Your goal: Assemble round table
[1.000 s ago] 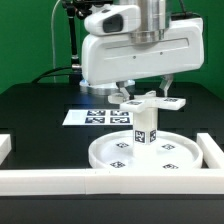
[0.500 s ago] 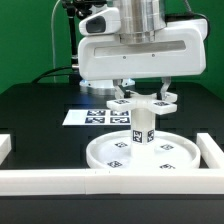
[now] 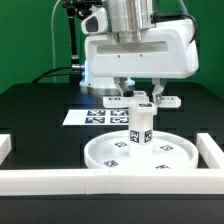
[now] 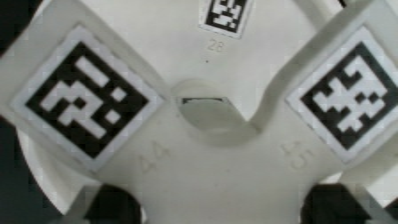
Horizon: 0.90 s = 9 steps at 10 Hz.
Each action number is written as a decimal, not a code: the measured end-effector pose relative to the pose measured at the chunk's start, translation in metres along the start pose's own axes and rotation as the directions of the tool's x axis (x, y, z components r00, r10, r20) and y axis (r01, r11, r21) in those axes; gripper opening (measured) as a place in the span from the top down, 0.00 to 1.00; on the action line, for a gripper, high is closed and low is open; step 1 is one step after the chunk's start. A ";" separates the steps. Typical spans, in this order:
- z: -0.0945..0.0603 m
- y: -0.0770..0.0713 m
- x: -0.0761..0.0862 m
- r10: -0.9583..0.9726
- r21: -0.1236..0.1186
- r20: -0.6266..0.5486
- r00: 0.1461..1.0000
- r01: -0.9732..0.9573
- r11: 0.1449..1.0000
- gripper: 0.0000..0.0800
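The round disc lies flat on the table inside the rails. The short post stands upright on its centre hub. The four-armed cross piece sits level on top of the post. My gripper comes straight down over it and is shut on the cross piece, one finger on each side of its middle. In the wrist view the cross piece fills the picture, with the notch between two of its tagged arms. My dark fingertips show at either edge of it.
The marker board lies behind the disc towards the exterior view's left. White border rails run along the front and the exterior view's right. A rail end shows at the left edge.
My gripper has turned about its vertical axis with the cross piece in it. The arms of the cross piece now point differently on top of the post. Disc and post have shifted slightly to the exterior view's left.
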<state>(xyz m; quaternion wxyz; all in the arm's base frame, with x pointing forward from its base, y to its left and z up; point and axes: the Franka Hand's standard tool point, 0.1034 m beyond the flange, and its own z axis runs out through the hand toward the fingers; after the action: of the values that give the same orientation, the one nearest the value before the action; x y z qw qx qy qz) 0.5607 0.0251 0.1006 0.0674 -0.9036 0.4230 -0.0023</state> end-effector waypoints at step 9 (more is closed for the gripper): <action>0.000 -0.003 0.001 0.729 0.060 0.005 0.684 -0.728 0.683 0.44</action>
<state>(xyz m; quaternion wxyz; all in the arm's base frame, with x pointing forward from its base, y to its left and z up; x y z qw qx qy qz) 0.5636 0.0267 0.1008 0.0842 -0.6588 0.7476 0.0038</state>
